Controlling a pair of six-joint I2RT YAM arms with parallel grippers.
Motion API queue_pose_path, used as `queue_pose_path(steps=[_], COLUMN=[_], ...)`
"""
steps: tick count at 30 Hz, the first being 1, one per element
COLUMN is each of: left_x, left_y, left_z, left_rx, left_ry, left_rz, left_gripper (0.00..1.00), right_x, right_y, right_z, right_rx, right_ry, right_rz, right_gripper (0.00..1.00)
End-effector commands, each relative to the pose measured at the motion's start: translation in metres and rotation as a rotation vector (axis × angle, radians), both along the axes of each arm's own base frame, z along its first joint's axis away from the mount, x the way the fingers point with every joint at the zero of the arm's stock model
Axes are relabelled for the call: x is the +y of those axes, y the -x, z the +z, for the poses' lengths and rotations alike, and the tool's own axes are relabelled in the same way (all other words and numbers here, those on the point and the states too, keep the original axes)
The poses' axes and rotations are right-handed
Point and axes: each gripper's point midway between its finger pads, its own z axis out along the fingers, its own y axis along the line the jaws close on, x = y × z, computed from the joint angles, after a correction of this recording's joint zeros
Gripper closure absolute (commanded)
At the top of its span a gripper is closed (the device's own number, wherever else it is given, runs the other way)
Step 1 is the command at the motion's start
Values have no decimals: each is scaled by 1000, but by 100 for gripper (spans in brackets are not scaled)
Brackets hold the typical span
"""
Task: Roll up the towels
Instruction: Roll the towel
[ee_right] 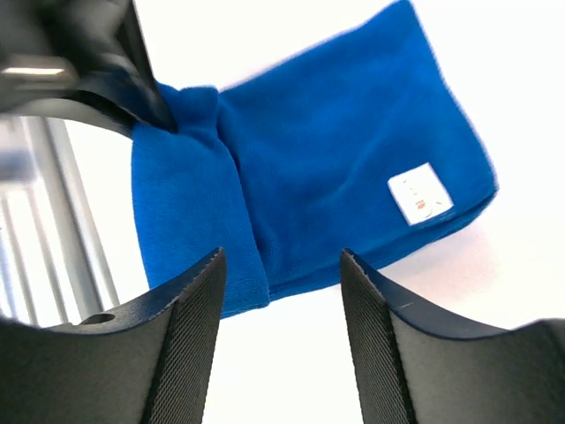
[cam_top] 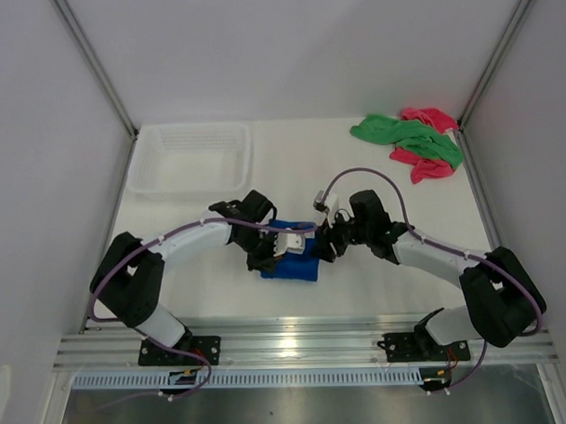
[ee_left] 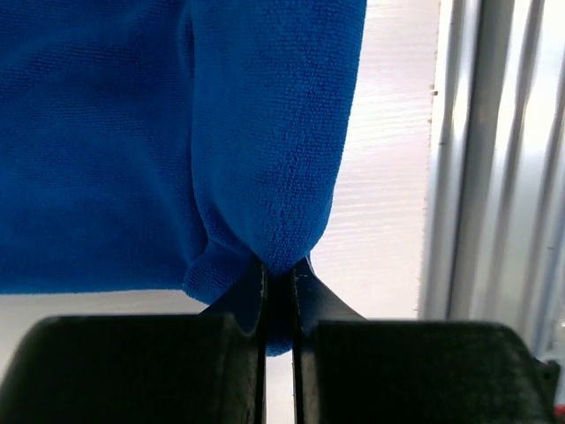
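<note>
The royal blue towel (cam_top: 291,264) lies folded on the white table in front of the arms, its near edge turned over into a fold. My left gripper (cam_top: 276,250) is shut on that folded edge (ee_left: 265,177) from the left. My right gripper (cam_top: 323,247) is open and empty just right of the towel; its view shows the blue towel (ee_right: 335,150) and its white tag (ee_right: 420,193) beyond the spread fingers. The green towel (cam_top: 406,136) and the pink towel (cam_top: 428,154) lie crumpled together at the far right corner.
A white plastic basket (cam_top: 190,159) stands at the far left. An aluminium rail (cam_top: 297,344) runs along the near table edge. White walls close in the table on three sides.
</note>
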Motion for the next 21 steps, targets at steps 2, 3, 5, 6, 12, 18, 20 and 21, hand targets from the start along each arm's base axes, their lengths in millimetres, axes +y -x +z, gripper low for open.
queue_pose_path(steps=[2,3,5,6,12,18,20,21], left_x=[-6,-5,-8,-7,-8,-8,-8,-8], left_y=[19,18,14,13,6,-2,-4,-5], left_z=[19,17,21,20,17,11,8,7], left_rx=[207,238,258,283,363,386,393,390], left_ry=[49,47,58,58,50,43,34,32], left_rz=[5,23,34,50,85,103,110,110], left_gripper=[99,99,99,99,97,95,95,94], right_x=[-1,-1,1,1,5,11,12,14], right_y=[10,11,18,20,38,35,35,32], right_z=[20,23,25,26,26,20,8,7], right_rx=[-31,-26,3,14,29,-15,-2,-11], right_ry=[-52,-62,-89,-98,-176,-219,-195,-188], right_rz=[54,58,85,94,154,149,147,152], right_gripper=[41,41,40,39,33,29,28,28])
